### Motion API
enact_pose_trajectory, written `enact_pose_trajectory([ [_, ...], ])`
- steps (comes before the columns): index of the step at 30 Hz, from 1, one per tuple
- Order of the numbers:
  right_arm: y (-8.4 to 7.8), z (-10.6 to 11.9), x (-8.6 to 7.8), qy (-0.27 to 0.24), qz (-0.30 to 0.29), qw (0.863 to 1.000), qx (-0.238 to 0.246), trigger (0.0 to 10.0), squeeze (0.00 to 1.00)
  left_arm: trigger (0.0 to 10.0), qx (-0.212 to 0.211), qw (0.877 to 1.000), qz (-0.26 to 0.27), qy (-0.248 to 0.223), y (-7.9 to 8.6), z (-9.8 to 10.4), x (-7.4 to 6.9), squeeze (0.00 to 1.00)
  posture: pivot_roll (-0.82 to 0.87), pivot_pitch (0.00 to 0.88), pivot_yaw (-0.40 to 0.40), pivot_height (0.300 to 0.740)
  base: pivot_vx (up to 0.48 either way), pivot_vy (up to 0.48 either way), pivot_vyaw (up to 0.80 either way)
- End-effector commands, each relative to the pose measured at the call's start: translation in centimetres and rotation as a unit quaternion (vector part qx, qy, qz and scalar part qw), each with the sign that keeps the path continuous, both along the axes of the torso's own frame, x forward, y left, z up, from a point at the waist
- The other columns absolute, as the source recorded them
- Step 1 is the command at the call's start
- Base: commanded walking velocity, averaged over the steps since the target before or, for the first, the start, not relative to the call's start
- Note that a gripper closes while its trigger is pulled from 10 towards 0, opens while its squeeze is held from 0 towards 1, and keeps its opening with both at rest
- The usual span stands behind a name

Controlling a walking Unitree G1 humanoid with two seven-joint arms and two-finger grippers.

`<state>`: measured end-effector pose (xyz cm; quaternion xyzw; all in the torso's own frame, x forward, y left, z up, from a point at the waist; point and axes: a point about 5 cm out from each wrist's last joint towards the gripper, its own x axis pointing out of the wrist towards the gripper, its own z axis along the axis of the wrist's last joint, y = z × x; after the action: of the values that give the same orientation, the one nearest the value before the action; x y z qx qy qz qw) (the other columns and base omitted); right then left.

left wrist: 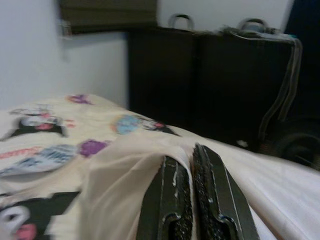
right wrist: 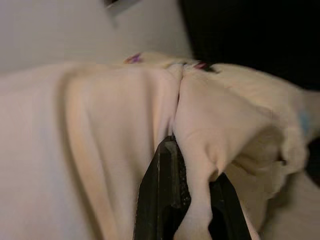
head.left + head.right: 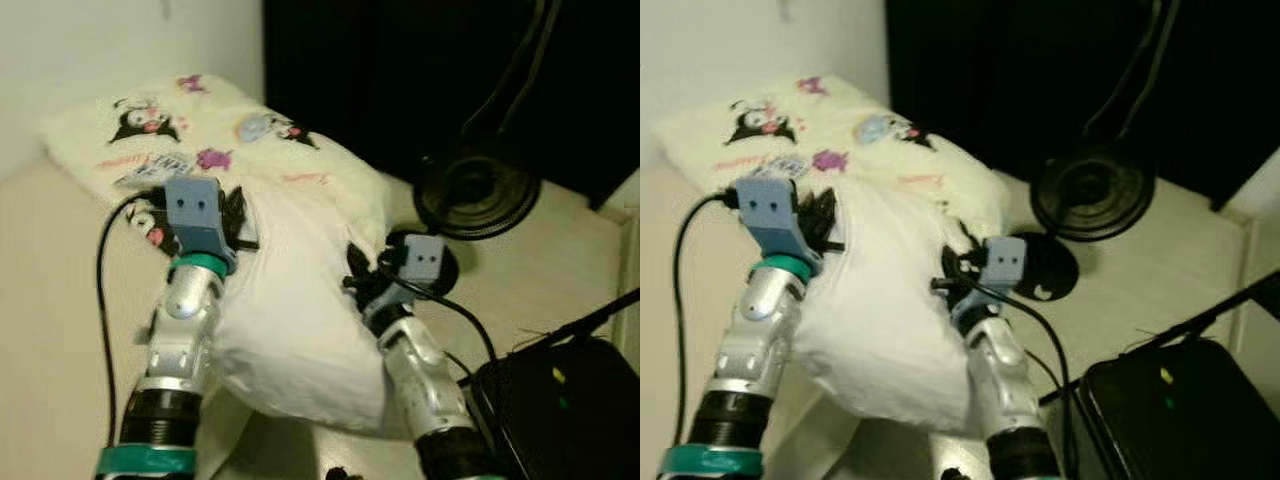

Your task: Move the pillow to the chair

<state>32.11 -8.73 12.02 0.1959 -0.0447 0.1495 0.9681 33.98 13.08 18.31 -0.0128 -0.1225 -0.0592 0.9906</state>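
A plain white pillow (image 3: 290, 290) is held up in front of me, its far end toward the wall corner. My left gripper (image 3: 238, 222) is shut on the pillow's left side; in the left wrist view its fingers (image 1: 172, 195) press together over a fold of fabric. On the pillow's right side my right gripper (image 3: 358, 268) is shut too, and the right wrist view shows cloth (image 2: 200, 150) pinched between the black fingers (image 2: 165, 190). A chair can be made out.
A black round fan base (image 3: 478, 192) stands on the pale floor at the right, beside a small black round object (image 3: 440, 262). The chair's black seat (image 3: 570, 410), with small coloured marks, sits at the lower right. Dark furniture (image 3: 420, 70) fills the back.
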Motion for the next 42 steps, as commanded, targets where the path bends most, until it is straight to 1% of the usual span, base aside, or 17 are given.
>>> enact_pose_trajectory([
  [1, 2.1, 1.6, -0.2, -0.029, 0.026, 0.999, 0.027, 10.0, 0.0, 10.0, 0.003, 0.999, -0.021, -0.024, -0.9, 1.1, 0.0, 0.0, 0.14, 0.02, 0.046, 0.74, 0.0, 0.0, -0.8],
  [4, 1.9, 2.2, -0.2, -0.04, 0.022, 0.998, 0.029, 10.0, 0.0, 10.0, 0.002, 0.999, -0.029, -0.027, -1.4, 1.2, -0.1, 0.0, 0.13, 0.014, 0.05, 0.74, 0.0, 0.0, -0.8],
  [7, 1.6, 2.4, -0.1, -0.044, 0.017, 0.998, 0.029, 10.0, 0.0, 10.0, 0.001, 0.999, -0.04, -0.025, -2.0, 1.1, -0.2, 0.0, 0.13, 0.011, 0.053, 0.74, 0.0, 0.0, -0.8],
  [10, 1.5, 2.4, -0.1, -0.045, 0.014, 0.998, 0.029, 10.0, 0.0, 10.0, 0.0, 0.999, -0.045, -0.024, -2.3, 1.0, -0.3, 0.0, 0.13, 0.011, 0.053, 0.74, 0.0, 0.0, -0.8],
  [14, 1.4, 2.3, -0.2, -0.043, 0.012, 0.999, 0.026, 10.0, 0.0, 10.0, -0.003, 0.998, -0.062, -0.01, -2.9, 0.5, -0.4, 0.0, 0.12, 0.006, 0.062, 0.74, 0.0, 0.0, -0.8],
  [16, 1.4, 2.2, -0.4, -0.04, 0.01, 0.999, 0.022, 10.0, 0.0, 10.0, -0.002, 0.997, -0.075, 0.006, -3.4, -0.4, -0.6, 0.0, 0.11, 0.0, 0.067, 0.74, 0.0, 0.0, -0.8],
  [20, 1.2, 1.9, -0.7, -0.036, 0.006, 0.999, 0.018, 10.0, 0.0, 10.0, -0.003, 0.997, -0.081, 0.014, -3.8, -0.7, -0.7, 0.0, 0.1, 0.0, 0.07, 0.74, 0.0, 0.0, -0.8],
  [21, 0.9, 1.6, -0.9, -0.032, 0.001, 0.999, 0.013, 10.0, 0.0, 10.0, -0.001, 0.996, -0.085, 0.017, -3.9, -0.9, -0.8, 0.0, 0.1, 0.0, 0.071, 0.74, 0.0, 0.0, -0.8],
  [26, 0.5, 1.3, -1.1, -0.029, -0.004, 1.0, 0.008, 10.0, 0.0, 10.0, 0.0, 0.996, -0.088, 0.019, -4.0, -1.0, -0.6, 0.0, 0.09, 0.0, 0.073, 0.74, 0.0, 0.0, -0.8],
  [31, -0.3, 1.3, -1.2, -0.028, -0.018, 0.999, 0.004, 10.0, 0.0, 10.0, 0.001, 0.995, -0.093, 0.022, -4.3, -1.2, -0.6, 0.0, 0.09, 0.0, 0.077, 0.74, 0.0, 0.0, -0.8],
  [34, -1.0, 1.3, -1.1, -0.028, -0.032, 0.999, 0.0, 10.0, 0.0, 10.0, 0.003, 0.995, -0.095, 0.026, -4.4, -1.4, -0.7, 0.0, 0.09, 0.0, 0.078, 0.74, 0.0, 0.0, -0.8],
  [35, -1.0, 1.3, -1.1, -0.028, -0.032, 0.999, 0.0, 10.0, 0.0, 10.0, 0.003, 0.995, -0.095, 0.026, -4.4, -1.4, -0.7, 0.0, 0.09, 0.0, 0.078, 0.74, 0.0, 0.0, -0.8],
  [37, -1.7, 1.3, -1.0, -0.027, -0.044, 0.999, -0.003, 10.0, 0.0, 10.0, 0.003, 0.995, -0.096, 0.031, -4.4, -1.6, -0.8, 0.0, 0.09, 0.0, 0.078, 0.74, 0.0, 0.0, -0.8],
  [38, -1.7, 1.3, -1.0, -0.027, -0.044, 0.999, -0.003, 10.0, 0.0, 10.0, 0.003, 0.995, -0.096, 0.031, -4.4, -1.6, -0.8, 0.0, 0.09, 0.0, 0.078, 0.74, 0.0, 0.0, -0.8],
  [39, -2.1, 1.3, -1.0, -0.028, -0.051, 0.998, -0.005, 10.0, 0.0, 10.0, 0.002, 0.995, -0.096, 0.035, -4.4, -1.8, -0.8, 0.0, 0.09, 0.0, 0.078, 0.74, 0.0, 0.0, -0.8],
  [40, -2.1, 1.3, -1.0, -0.028, -0.051, 0.998, -0.005, 10.0, 0.0, 10.0, 0.002, 0.995, -0.096, 0.035, -4.4, -1.8, -0.8, 0.0, 0.09, 0.0, 0.078, 0.74, 0.0, 0.0, -0.8],
  [42, -2.8, 1.6, -0.8, -0.033, -0.064, 0.997, -0.006, 10.0, 0.0, 10.0, 0.002, 0.995, -0.097, 0.038, -4.3, -1.9, -0.9, 0.0, 0.09, 0.0, 0.08, 0.74, 0.0, 0.0, -0.8],
])
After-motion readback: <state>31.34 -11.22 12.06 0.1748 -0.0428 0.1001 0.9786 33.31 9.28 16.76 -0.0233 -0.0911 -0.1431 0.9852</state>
